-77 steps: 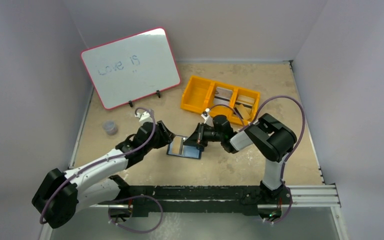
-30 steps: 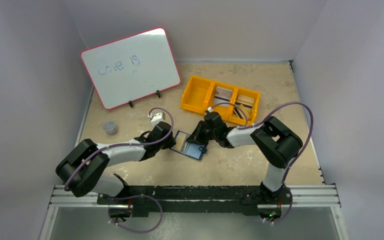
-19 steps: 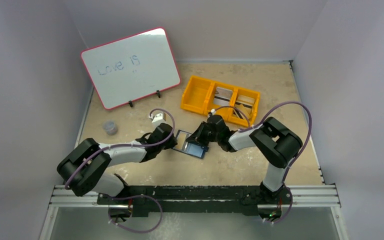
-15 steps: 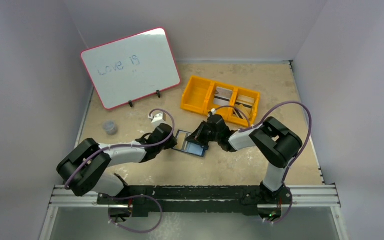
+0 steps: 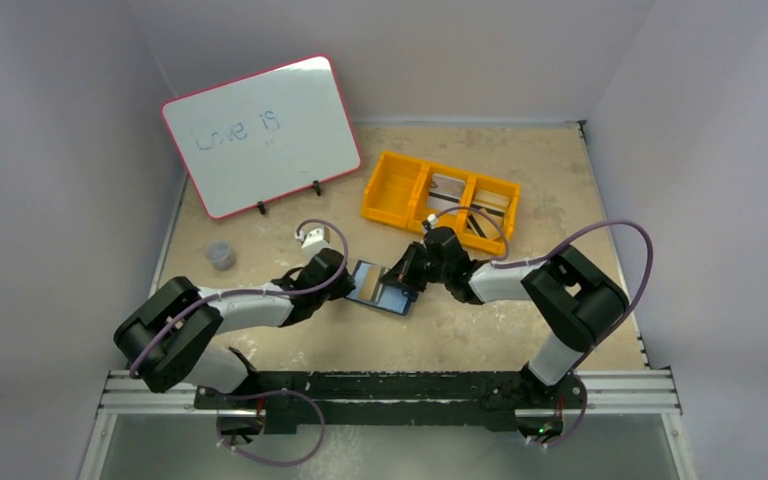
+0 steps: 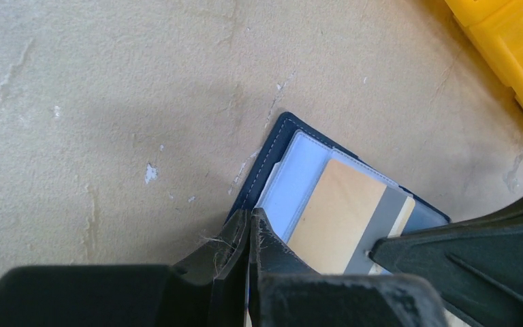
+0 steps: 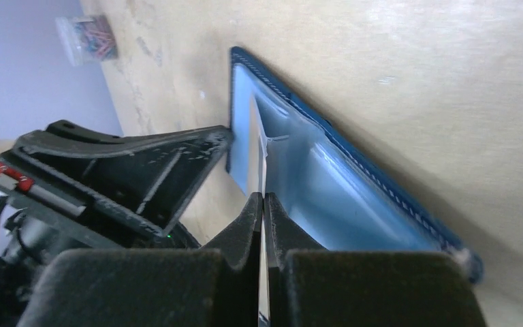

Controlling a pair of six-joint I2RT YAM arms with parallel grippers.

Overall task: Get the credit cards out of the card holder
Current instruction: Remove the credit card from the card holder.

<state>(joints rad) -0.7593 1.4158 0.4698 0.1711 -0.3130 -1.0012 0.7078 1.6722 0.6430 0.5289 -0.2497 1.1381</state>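
Whiteboard [image 5: 260, 135] stands at eleven o'clock on the surface [image 5: 560, 180], with a small jar [image 5: 222, 255] near nine. Left jaws, pressed together, bear on the nine o'clock edge of the navy card holder [image 5: 372, 284], which lies open mid-surface. Right jaws, reaching in from three o'clock, are clamped on the edge of a striped credit card [image 6: 337, 218] lying across the holder's clear pocket. Orange tray [image 5: 440, 200] sits at one o'clock of the holder.

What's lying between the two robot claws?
The open card holder, a credit card showing on it: seen in the top view, closer in the left wrist view.
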